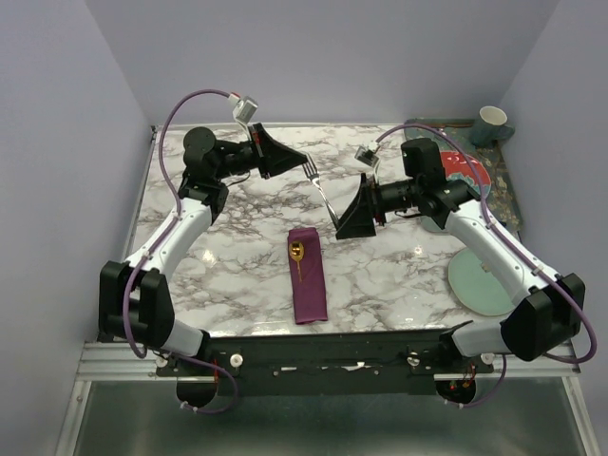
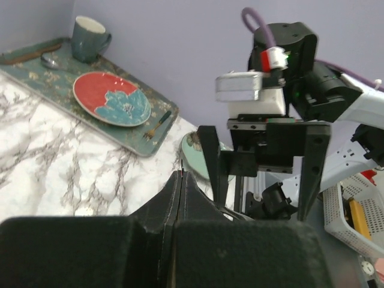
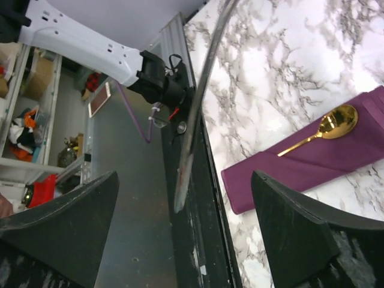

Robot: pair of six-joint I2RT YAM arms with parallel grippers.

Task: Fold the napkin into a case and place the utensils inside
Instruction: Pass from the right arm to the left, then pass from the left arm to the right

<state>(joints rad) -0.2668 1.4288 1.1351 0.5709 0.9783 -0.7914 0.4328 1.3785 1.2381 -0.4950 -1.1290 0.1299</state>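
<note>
Fork in the air between the two arms, spoon lying on the purple case.
In the upper middle of the top view, the left pincer (image 1: 302, 161) is clenched on the tine end of the silver fork (image 1: 323, 195). The fork's handle slants down towards the right pincer (image 1: 350, 209). That pincer is released: in its wrist view the fingers stand wide apart and the fork's handle hangs between them, touching neither. The case (image 1: 307, 285) lies flat on the marble table (image 1: 237, 256) at lower centre, a narrow plum strip. The gold spoon (image 1: 296, 253) rests on the case with its bowl at the far end. A pale green plate (image 1: 480, 280) sits at the right edge.
</note>
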